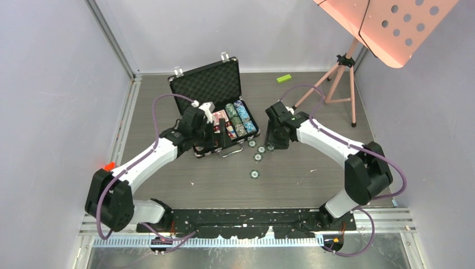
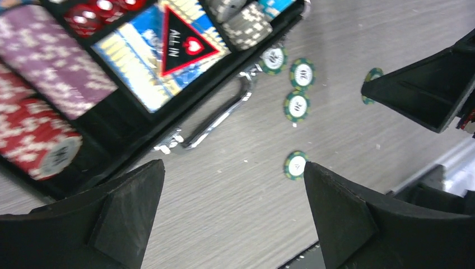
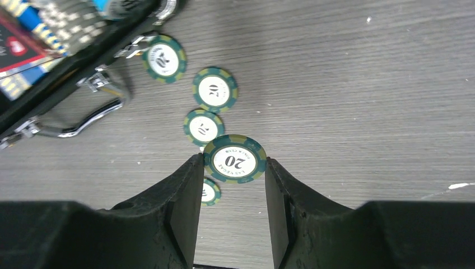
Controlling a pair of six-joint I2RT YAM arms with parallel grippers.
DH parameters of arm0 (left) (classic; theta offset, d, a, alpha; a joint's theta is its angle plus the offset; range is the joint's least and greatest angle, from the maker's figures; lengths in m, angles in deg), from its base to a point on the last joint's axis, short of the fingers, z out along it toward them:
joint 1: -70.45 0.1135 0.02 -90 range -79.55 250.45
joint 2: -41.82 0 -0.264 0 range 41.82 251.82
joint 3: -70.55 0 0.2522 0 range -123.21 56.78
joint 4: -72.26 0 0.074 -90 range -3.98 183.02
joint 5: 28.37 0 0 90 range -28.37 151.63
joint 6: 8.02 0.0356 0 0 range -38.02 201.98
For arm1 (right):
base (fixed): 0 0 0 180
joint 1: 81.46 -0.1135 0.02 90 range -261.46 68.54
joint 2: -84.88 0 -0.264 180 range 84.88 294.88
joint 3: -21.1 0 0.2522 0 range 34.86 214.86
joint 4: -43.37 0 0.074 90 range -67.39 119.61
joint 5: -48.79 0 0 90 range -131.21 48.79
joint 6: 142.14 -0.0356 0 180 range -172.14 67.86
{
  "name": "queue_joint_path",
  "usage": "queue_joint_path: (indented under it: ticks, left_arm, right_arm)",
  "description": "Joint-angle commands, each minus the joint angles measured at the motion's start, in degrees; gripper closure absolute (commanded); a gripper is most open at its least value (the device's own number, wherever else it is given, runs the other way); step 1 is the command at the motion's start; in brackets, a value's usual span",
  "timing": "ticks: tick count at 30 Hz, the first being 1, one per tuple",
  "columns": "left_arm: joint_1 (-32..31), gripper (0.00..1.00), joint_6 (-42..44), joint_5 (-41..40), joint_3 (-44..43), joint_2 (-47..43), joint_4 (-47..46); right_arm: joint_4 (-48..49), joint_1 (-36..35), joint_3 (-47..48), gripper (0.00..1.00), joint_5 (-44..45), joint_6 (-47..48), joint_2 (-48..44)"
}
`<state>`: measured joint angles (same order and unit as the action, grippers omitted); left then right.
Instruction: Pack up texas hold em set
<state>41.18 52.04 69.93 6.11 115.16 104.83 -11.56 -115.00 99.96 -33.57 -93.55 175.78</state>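
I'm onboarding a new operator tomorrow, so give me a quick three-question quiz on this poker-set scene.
1. True or false: the lid of the briefcase is shut.
2. What sits between the fingers of the right gripper? A) a red die B) a green chip C) the card deck
3. Counting that one, how many loose green chips are outside the case?

Key: 1 false, the lid stands open. 2 B. 3 five.
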Motion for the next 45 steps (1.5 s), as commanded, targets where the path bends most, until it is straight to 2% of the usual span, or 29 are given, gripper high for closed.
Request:
queue_joint_path:
  ticks: [1, 6, 8, 13, 21, 31, 34, 39, 45]
  left_arm:
    - [0.11, 0.01, -3.79, 12.17, -4.43, 4.11, -4.83]
    - [0.31, 0.01, -7.28, 22.17, -8.21, 9.75, -7.46]
    - [0.49, 0.04, -9.15, 25.03, -9.25, 11.40, -9.22]
    - [0.71, 0.10, -15.05, 30.41, -10.71, 15.15, -12.46]
    - [0.71, 0.20, -19.00, 36.50, -12.96, 20.68, -12.31]
    - [0.71, 0.26, -21.53, 38.94, -14.20, 23.89, -11.96]
    - [0.71, 0.31, -21.74, 40.07, -14.36, 24.38, -11.96]
    - [0.46, 0.44, -21.75, 41.89, -14.28, 25.14, -12.26]
    - [0.51, 0.47, -22.07, 41.98, -13.70, 26.22, -13.53]
  right_arm:
    - [4.71, -0.16, -1.65, 0.69, -3.26, 3.01, -4.26]
    - [10.71, -0.17, -3.70, 0.71, -11.84, 4.43, -7.28]
    - [13.50, -0.20, -5.03, 0.71, -14.53, 4.64, -8.85]
    - [19.72, -0.28, -7.83, 0.72, -21.33, 5.75, -12.12]
    - [23.70, -0.46, -9.36, 0.73, -25.66, 8.11, -14.36]
    - [24.30, -1.56, -9.36, 0.74, -25.63, 10.57, -15.37]
    - [24.14, -1.70, -9.02, 0.75, -24.73, 10.91, -15.21]
    - [24.25, -1.94, -8.40, 0.76, -23.61, 11.47, -14.58]
    - [24.15, -2.14, -7.96, 0.77, -22.10, 11.74, -13.34]
